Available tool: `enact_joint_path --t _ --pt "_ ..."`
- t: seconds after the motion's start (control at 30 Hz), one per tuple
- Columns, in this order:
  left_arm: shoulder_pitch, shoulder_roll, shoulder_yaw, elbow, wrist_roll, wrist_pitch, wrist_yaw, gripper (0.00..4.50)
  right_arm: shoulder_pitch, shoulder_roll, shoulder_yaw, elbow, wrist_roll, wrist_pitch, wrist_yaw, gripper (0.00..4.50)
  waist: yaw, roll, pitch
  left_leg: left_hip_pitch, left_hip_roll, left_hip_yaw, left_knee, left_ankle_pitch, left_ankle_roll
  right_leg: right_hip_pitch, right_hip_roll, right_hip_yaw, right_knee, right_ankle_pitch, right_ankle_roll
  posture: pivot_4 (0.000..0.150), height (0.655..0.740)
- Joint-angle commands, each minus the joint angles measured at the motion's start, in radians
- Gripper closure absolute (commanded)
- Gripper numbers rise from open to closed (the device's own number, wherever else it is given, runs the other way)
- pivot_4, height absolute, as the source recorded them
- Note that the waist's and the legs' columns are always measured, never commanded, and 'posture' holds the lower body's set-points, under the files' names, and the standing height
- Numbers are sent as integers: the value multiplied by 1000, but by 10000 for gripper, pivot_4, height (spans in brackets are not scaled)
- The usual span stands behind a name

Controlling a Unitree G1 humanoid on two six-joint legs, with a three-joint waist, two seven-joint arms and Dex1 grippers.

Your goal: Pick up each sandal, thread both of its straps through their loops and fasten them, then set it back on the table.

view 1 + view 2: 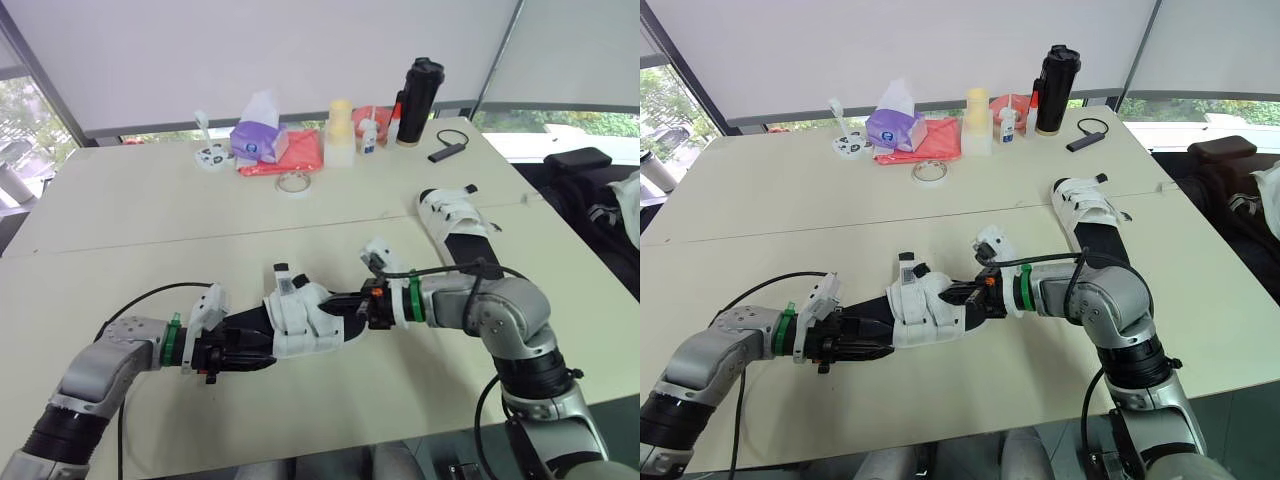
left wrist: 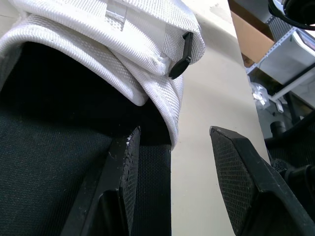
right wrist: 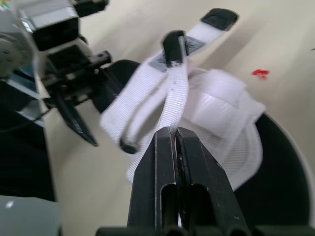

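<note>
A white-strapped sandal with a black sole (image 1: pixel 300 318) lies between my two grippers near the table's front. My right gripper (image 3: pixel 175 130) is shut on one of its white straps (image 3: pixel 174 93) and holds it up from the toe side. My left gripper (image 2: pixel 174 132) is open at the heel end, one finger (image 2: pixel 120 182) over the black sole (image 2: pixel 54 147), the other finger (image 2: pixel 241 182) off to the side over bare table. The second sandal (image 1: pixel 455 225) lies flat at the right, beyond my right arm.
Along the far edge stand a purple tissue pack (image 1: pixel 258 140), red cloth (image 1: pixel 300 155), tape roll (image 1: pixel 293 182), pale bottle (image 1: pixel 340 132) and black flask (image 1: pixel 418 100). A black cabled device (image 1: pixel 447 150) lies nearby. A dark bag (image 1: pixel 590 190) sits off the table's right.
</note>
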Motion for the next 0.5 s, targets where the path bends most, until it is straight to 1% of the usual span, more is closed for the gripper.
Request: enact_joint_path --t 0.03,0.27,0.37,0.5 --pt "23 -8 -40 16 21 21 15 22171 -11 -8 21 1 -61 -100 -4 44324 0 0 0 0 0 0 0 0 0 0 0 0 0 0 0 1500 7400" --pt "18 -10 -40 16 21 25 18 22171 -5 -20 78 19 -161 -222 7 44324 0 0 0 0 0 0 0 0 0 0 0 0 0 0 0 1500 7400" --pt "18 -8 -38 18 21 24 18 22171 14 -45 135 5 -233 -296 13 44324 0 0 0 0 0 0 0 0 0 0 0 0 0 0 0 1500 7400" --pt "17 -8 -36 18 20 25 19 22171 30 -54 155 -1 -259 -335 26 44324 0 0 0 0 0 0 0 0 0 0 0 0 0 0 0 1500 7400"
